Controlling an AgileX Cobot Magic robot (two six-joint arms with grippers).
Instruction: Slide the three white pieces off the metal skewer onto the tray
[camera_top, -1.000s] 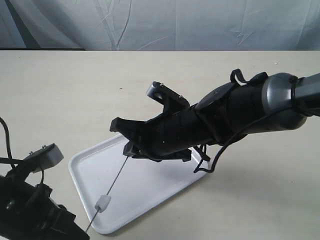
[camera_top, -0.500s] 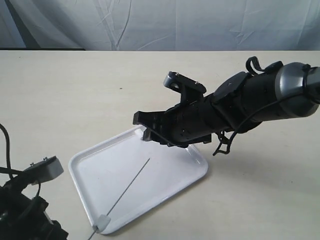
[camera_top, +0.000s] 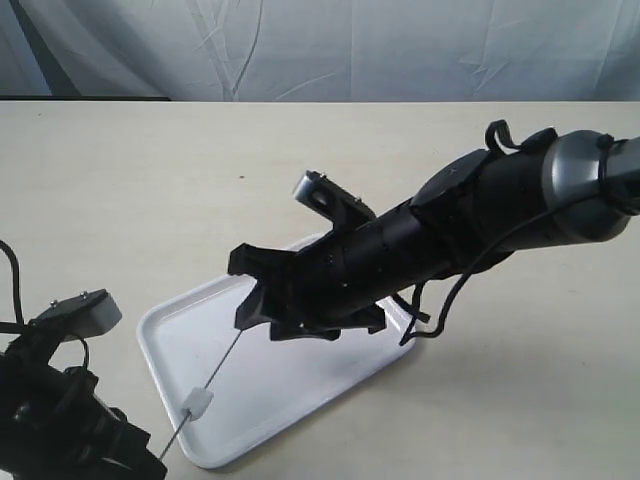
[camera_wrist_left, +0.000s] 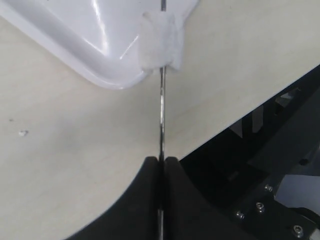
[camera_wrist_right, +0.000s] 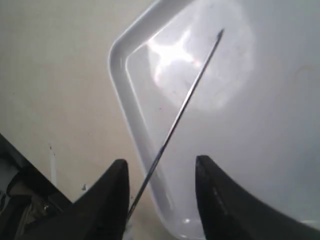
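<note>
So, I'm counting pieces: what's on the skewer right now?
One white piece, near the left gripper that clamps the metal skewer. The rest up to its tip is bare. Inside the jaws cannot be seen.

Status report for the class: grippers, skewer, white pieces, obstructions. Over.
Left gripper shut on metal skewer. Right gripper open, skewer between its fingers. One white piece on skewer over tray corner; others unseen. No obstruction visible.
</note>
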